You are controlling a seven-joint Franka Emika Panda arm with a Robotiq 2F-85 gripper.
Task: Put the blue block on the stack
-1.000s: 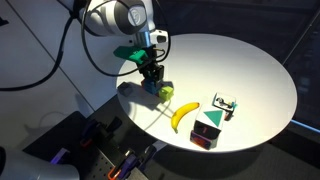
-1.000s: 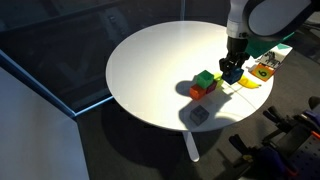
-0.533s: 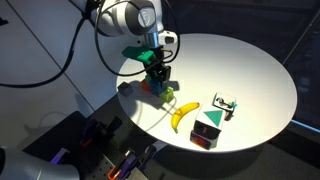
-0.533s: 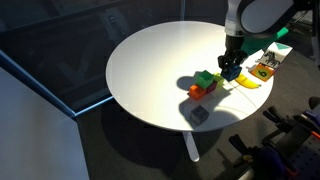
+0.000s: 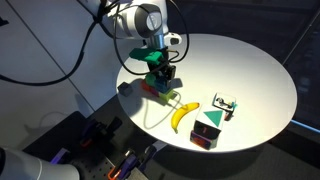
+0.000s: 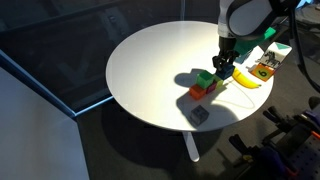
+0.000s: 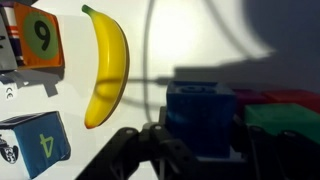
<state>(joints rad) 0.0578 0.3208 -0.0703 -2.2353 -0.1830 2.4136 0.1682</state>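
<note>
My gripper (image 7: 199,140) is shut on the blue block (image 7: 200,115), a dark blue cube held between the two fingers. The stack, bright green (image 7: 285,118) above red (image 7: 275,98), lies just to the right of the block in the wrist view. In both exterior views the gripper (image 5: 163,74) (image 6: 224,67) hovers beside and slightly above the stack (image 6: 204,82) (image 5: 152,86) near the table's edge.
A banana (image 7: 108,62) (image 5: 182,115) lies on the round white table (image 5: 250,70). Numbered cubes (image 7: 33,40) (image 7: 35,145) lie left of it. A cube with a green triangle on it and a grey cube (image 6: 199,115) stand nearby. The table edge is close.
The gripper has moved with the blue block across the table toward the stack, away from the spot where it was a second ago. The stack and banana have not moved.
</note>
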